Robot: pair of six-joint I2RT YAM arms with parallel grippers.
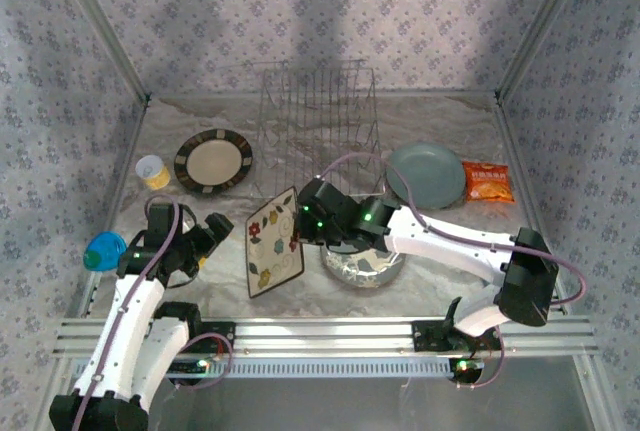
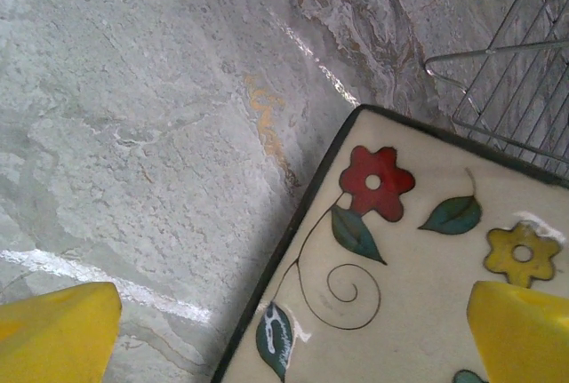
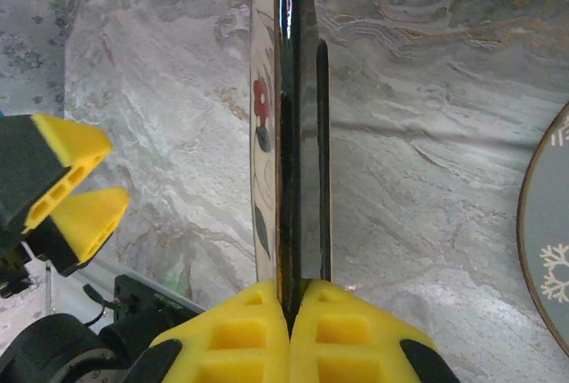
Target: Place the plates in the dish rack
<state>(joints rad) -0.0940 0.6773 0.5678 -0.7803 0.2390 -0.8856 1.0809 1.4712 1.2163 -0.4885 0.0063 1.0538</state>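
Note:
The square cream plate with the flower pattern (image 1: 272, 243) stands tilted at the front middle of the table. My right gripper (image 1: 301, 219) is shut on its right edge. In the right wrist view that plate (image 3: 289, 134) runs edge-on out of the shut gripper (image 3: 290, 301). My left gripper (image 1: 207, 235) is open just left of the plate. Its yellow fingertips (image 2: 55, 336) straddle the plate's dark rim (image 2: 293, 241) without touching it. The dish rack (image 1: 316, 107) stands at the back middle. The dark-rimmed round plate (image 1: 213, 160) lies to the left of the rack. The pale grey-blue plate (image 1: 428, 175) lies to its right. The deer plate (image 1: 364, 267) is under my right arm.
A small yellow cup (image 1: 152, 171) sits at the back left. An orange snack packet (image 1: 488, 182) lies beside the grey-blue plate. A blue object (image 1: 104, 250) rests at the left edge. Patterned walls close in three sides, and a metal rail runs along the front.

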